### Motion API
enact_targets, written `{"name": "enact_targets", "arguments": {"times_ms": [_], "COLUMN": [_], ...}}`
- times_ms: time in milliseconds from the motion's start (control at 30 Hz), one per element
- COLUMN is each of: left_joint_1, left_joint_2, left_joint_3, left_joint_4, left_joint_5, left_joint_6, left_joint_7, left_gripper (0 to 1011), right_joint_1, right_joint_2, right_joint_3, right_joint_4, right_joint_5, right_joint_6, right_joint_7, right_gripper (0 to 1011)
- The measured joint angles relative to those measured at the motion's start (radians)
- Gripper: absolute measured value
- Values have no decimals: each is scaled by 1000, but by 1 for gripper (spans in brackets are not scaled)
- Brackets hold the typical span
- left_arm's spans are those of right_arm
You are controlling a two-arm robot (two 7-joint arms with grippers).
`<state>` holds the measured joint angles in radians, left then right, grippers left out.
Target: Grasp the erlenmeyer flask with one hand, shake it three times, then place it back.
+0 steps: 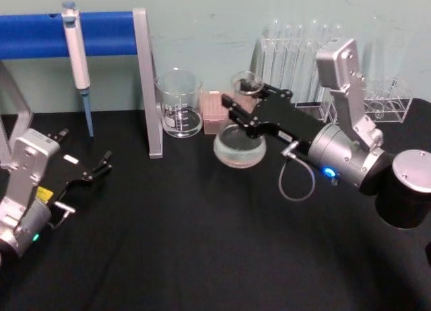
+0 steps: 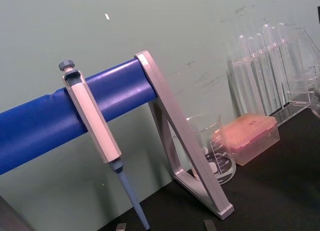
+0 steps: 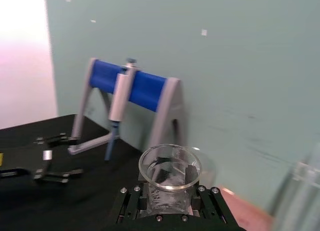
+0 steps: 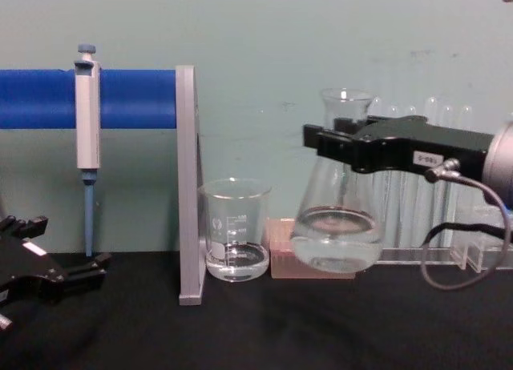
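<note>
The erlenmeyer flask [image 1: 239, 148] is clear glass with a little liquid in its wide base [image 4: 337, 238]. My right gripper [image 1: 246, 99] is shut on its neck, black jaws on either side [image 4: 341, 142]. The flask hangs slightly tilted, its base just above the black table, in front of the pink box. In the right wrist view I look down into the flask's open mouth [image 3: 170, 167], with the gripper [image 3: 170, 198] clamped around the neck below it. My left gripper [image 1: 100, 166] rests open and holds nothing near the table's left edge [image 4: 76, 272].
A glass beaker [image 1: 180, 106] stands beside the grey stand leg [image 1: 149, 82]. A pipette [image 1: 77, 55] hangs on the blue bar [image 4: 40, 98]. A pink box [image 4: 282, 254] and a rack of test tubes [image 1: 296, 52] stand behind the flask.
</note>
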<state>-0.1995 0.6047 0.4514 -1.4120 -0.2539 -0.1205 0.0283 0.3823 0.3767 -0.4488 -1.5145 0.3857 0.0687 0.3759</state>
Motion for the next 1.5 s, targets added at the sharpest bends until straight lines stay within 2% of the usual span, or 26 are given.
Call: {"name": "enact_targets", "arguments": {"times_ms": [300,800,1233,1500], "left_joint_1": [0,0,0,0], "left_joint_2": [0,0,0,0], "left_joint_3": [0,0,0,0], "left_joint_4": [0,0,0,0], "left_joint_5": [0,0,0,0], "left_joint_6": [0,0,0,0], "left_joint_7": [0,0,0,0], "left_gripper": [1001,1001,1001,1001], "right_joint_1": [-2,-15,-23,-34], "right_joint_2": [-12,-30,-43,-44], "right_joint_3": [63,127,150,139], "right_joint_4": [28,41,41,25], "right_joint_5": [-19,-47,-65,-69], "right_joint_6": [5,18,24,32], "right_joint_7": [-48,-75,-71,-43], "right_gripper": [457,457,457,457]}}
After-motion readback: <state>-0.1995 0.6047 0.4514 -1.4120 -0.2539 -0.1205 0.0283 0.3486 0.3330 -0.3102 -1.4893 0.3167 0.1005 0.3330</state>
